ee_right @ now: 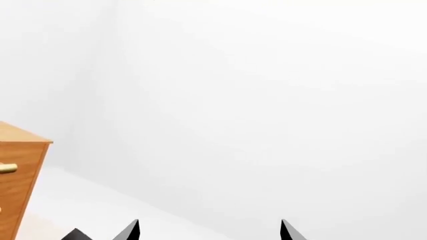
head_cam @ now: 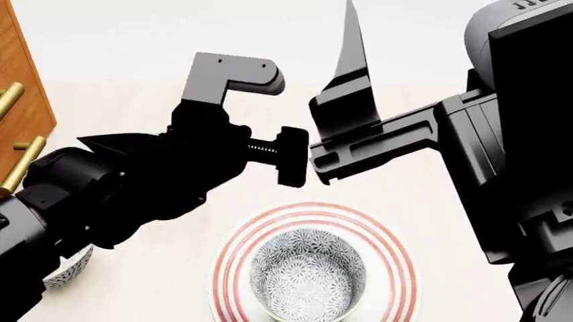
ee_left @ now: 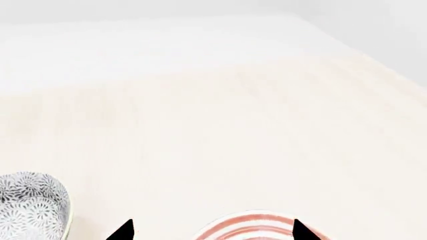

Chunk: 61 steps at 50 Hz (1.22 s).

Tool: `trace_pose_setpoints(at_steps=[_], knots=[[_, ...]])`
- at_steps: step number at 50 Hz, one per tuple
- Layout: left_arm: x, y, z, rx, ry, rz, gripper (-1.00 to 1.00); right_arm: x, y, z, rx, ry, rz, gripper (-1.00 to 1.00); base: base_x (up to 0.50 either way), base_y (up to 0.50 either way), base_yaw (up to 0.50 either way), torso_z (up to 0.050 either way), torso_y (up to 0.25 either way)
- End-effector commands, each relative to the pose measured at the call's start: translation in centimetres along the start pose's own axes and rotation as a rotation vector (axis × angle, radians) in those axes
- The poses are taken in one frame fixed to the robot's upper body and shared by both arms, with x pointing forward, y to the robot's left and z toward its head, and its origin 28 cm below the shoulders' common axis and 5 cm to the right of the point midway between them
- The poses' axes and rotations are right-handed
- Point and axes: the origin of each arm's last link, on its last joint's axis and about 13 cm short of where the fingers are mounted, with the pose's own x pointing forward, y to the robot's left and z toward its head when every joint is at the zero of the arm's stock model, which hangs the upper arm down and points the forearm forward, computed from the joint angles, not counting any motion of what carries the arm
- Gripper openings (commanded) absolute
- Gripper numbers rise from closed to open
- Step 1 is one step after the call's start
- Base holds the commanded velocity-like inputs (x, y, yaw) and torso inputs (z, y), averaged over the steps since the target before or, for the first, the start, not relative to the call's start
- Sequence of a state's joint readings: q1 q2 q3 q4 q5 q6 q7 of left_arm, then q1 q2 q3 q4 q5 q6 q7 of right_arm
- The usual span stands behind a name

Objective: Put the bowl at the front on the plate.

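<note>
1. The bowl (head_cam: 307,278) sits upright inside the plate (head_cam: 398,268), within the red rings, at the near edge of the table (head_cam: 430,181) in the head view.
2. The plate's rim shows a bare white margin around the bowl on both sides; its near part is cut off by the frame.
3. The left claw (ee_left: 212,231) hangs above the plate's edge (ee_left: 250,225), tips spread apart, gripping nothing.
4. The right claw (ee_right: 210,231) is raised toward the blank wall, tips spread apart and empty.
5. A second patterned bowl (ee_left: 30,205) stands on the table to the robot's left of the plate, apart from it.
6. A wooden cabinet (head_cam: 23,114) with brass handles borders the table's left side.
7. Beyond the plate, pale table surface extends to the far edge.
</note>
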State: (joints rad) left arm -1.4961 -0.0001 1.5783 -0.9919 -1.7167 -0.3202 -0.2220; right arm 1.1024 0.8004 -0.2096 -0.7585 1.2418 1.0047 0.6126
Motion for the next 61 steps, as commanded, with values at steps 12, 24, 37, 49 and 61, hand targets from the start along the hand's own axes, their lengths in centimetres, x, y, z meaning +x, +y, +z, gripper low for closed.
trace_pose_setpoints(at_steps=[12, 24, 37, 49, 61], knots=[[0.5, 2.8, 1.0, -0.190, -0.124, 0.208, 1.00, -0.3, -0.1, -0.3, 0.008, -0.010, -0.011, 1.00, 0.00, 0.00, 0.00, 0.000, 0.000], [-4.1, 1.8, 1.0, -0.215, -0.269, 0.161, 1.00, -0.4, -0.1, -0.9, 0.025, -0.018, -0.023, 1.00, 0.00, 0.00, 0.00, 0.000, 0.000], [-8.0, 0.9, 0.7, -0.186, -0.389, 0.115, 1.00, -0.6, -0.1, -1.5, 0.027, -0.015, -0.032, 1.00, 0.00, 0.00, 0.00, 0.000, 0.000], [-10.2, 0.9, -0.2, -0.198, -0.440, 0.092, 1.00, -0.6, 0.0, -1.7, 0.031, -0.012, -0.028, 1.00, 0.00, 0.00, 0.00, 0.000, 0.000], [-11.9, 0.7, -1.0, -0.170, -0.505, 0.106, 1.00, -0.6, 0.2, -1.9, 0.037, -0.014, -0.027, 1.00, 0.00, 0.00, 0.00, 0.000, 0.000]])
